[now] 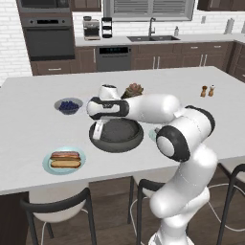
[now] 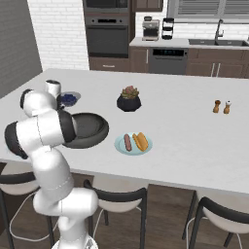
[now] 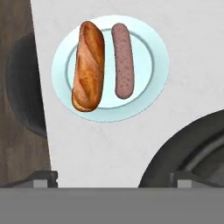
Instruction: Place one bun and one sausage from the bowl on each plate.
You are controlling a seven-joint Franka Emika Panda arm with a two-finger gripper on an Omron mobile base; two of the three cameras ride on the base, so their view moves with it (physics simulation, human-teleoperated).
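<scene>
Lying side by side on a plate [image 3: 148, 94] just beyond the bowl [image 3: 192, 153], a bun [image 3: 89, 65] and sausage [image 3: 123, 61] were seen lengthwise ahead of the gripper [image 3: 111, 178], spread and empty; the bowl was apparently emptied.

On the bench [image 1: 28, 105] the bowl [image 1: 116, 137] sits mid-front in the left base view. A plate [image 1: 64, 161] lies at its 8 o'clock, carrying a bun [image 1: 65, 163] and a sausage [image 1: 65, 155] side by side, the sausage behind. The berry bowl [image 1: 68, 105] stands at 10 o'clock, the plant pot [image 1: 133, 90] at 1 o'clock. A second plate [image 2: 133, 143] at 3 o'clock holds a bun [image 2: 141, 141] right of a sausage [image 2: 128, 142]. Shakers [image 1: 207, 91] stand far off at 2 o'clock.
</scene>
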